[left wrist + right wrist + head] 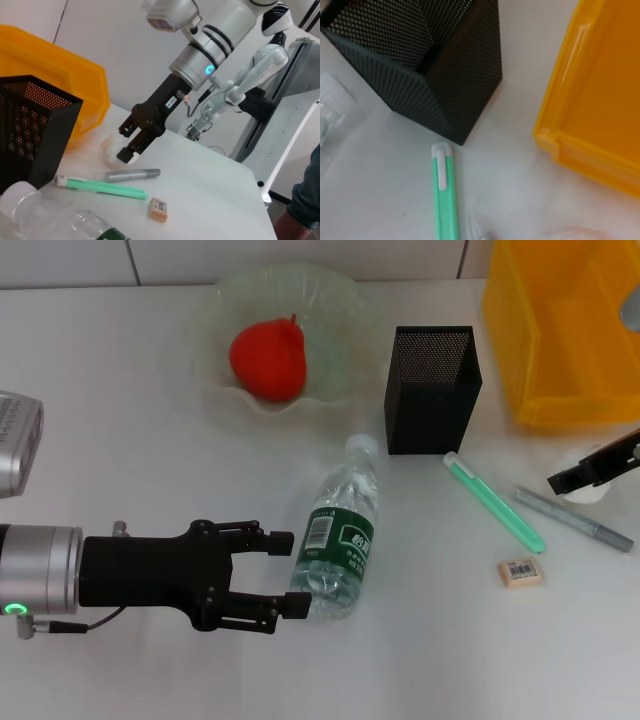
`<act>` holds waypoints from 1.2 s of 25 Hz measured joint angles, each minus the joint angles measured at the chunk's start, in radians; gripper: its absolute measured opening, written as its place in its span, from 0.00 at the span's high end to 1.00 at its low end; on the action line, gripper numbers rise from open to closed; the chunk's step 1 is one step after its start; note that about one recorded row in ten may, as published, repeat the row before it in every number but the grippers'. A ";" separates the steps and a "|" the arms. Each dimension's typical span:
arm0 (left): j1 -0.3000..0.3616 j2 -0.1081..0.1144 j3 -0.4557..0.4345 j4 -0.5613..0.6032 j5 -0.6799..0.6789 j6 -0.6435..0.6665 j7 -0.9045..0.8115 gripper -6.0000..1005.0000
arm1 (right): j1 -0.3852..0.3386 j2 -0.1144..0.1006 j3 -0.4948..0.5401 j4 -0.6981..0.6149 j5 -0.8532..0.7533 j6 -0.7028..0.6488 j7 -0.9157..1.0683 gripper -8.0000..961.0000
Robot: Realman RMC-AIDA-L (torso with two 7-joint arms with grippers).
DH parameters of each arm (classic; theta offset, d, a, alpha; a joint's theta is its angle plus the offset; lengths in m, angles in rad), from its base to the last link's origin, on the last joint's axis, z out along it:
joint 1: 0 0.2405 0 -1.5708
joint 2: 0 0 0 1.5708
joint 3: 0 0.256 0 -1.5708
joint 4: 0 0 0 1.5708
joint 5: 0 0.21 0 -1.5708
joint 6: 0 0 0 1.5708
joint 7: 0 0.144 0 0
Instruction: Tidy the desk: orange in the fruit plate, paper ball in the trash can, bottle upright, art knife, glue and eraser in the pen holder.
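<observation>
The desk (120, 420) is a plain white, smooth top, with a tiled wall line along its far edge in the head view. The left wrist view shows the room beyond: a pale wall and another white robot (270, 45) standing off past the desk's edge.

At the far side sits the fruit plate (330, 310), pale green glass with a wavy rim, and the orange (268, 360) lies in it. Right of the plate stands the pen holder (432, 390), a black mesh cup, upright. The yellow trash can (560, 340) is at the far right corner, just beside the pen holder.

The bottle (338, 540) lies on its side near the middle, white cap pointing toward the plate. The left gripper (285, 575) reaches in low from the left with its 2 fingers apart, their tips at the bottle's labelled lower half, both on its left side; whether they touch it cannot be told.

Right of the bottle lie the glue (495, 502) and the art knife (575, 520), both flat and slanted, near each other. The eraser (521, 572) lies just in front of them.

The right gripper (131, 144) is down at the right edge near the trash can, its fingers apart above a white paper ball (111, 150) resting on the desk.
</observation>
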 joint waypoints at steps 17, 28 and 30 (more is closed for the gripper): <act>0.002 0.002 0.000 -0.001 0.000 -0.022 0.000 0.16 | -0.098 -0.002 0.367 -0.226 0.524 0.075 -0.279 0.42; 0.007 -0.002 -0.017 -0.001 -0.007 -0.013 -0.013 0.16 | 0.001 -0.001 0.349 0.110 0.541 0.403 -0.396 0.41; 0.008 0.000 -0.023 -0.001 -0.008 -0.010 -0.022 0.16 | 0.001 -0.001 0.349 0.115 0.542 0.405 -0.399 0.38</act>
